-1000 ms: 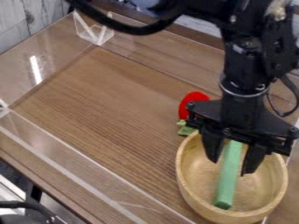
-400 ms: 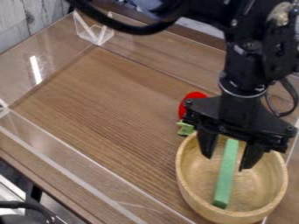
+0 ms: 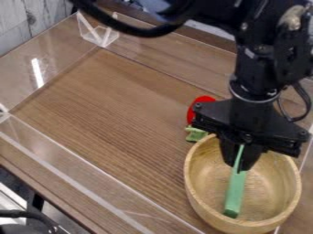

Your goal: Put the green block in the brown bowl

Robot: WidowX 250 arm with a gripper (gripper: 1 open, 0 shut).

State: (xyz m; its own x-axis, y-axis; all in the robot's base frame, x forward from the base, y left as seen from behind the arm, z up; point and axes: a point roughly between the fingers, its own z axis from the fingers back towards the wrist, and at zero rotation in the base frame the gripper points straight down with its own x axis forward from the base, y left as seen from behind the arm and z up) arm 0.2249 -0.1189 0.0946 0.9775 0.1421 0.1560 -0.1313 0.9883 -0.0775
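Camera view shows the black robot arm point(image 3: 263, 55) reaching down from the top right, its claw point(image 3: 246, 150) pointing straight down over the brown bowl point(image 3: 243, 184). The claw's two fingers point(image 3: 233, 149) stand narrow, closed above the upper end of the green block point(image 3: 237, 181), with nothing pinched between them. The block is a long, thin, light-green bar; it rests tilted, its top below the claw and its lower end down inside the bowl, near the inner wall on the side closest to the viewer. That lower end rests on the bowl.

The bowl is round, light wood with a thick rim, and sits at the lower right of the wooden tabletop point(image 3: 110, 101). Just behind the bowl, partly hidden by the claw's body, lies a red strawberry toy point(image 3: 199, 111) with a bit of green at its base. A low clear wall point(image 3: 61, 151) runs along the tabletop's left and near edges.
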